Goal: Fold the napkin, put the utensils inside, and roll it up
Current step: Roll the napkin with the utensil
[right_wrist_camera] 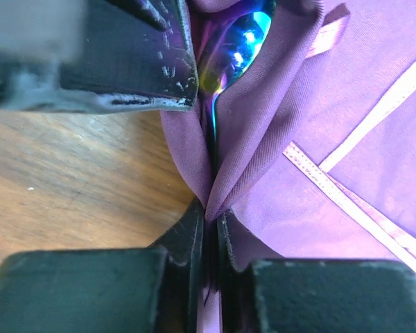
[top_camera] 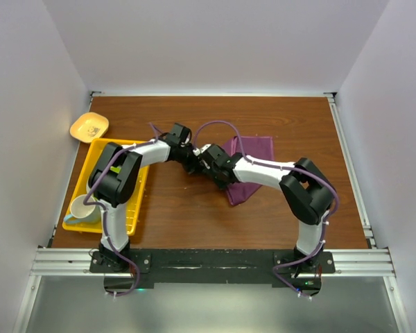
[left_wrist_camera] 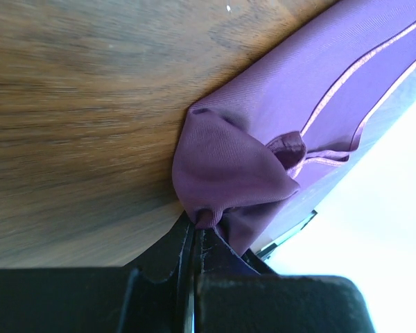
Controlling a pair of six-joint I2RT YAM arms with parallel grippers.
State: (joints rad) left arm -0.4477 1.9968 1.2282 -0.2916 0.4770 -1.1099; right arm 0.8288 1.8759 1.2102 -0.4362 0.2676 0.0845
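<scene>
At near left I see a yellow tray (top_camera: 128, 218) holding a white cup (top_camera: 83, 207). Mid-way across the counter (top_camera: 187, 215), my right claw (right_wrist_camera: 211, 222) is clamped on a fold of the purple napkin (right_wrist_camera: 347, 159), with an iridescent spoon (right_wrist_camera: 236, 48) inside that fold. My left claw (left_wrist_camera: 194, 232) pinches a bunched napkin corner just beside it. A yellow plate (top_camera: 89, 127) sits far left.

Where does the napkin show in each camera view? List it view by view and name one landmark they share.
Top external: the napkin lies right of centre, towards the far side.
Left wrist: the napkin runs from the centre to the upper right, one corner bunched.
Right wrist: the napkin fills the right half and folds up through the middle.
Shared landmark: the wooden table.
</scene>
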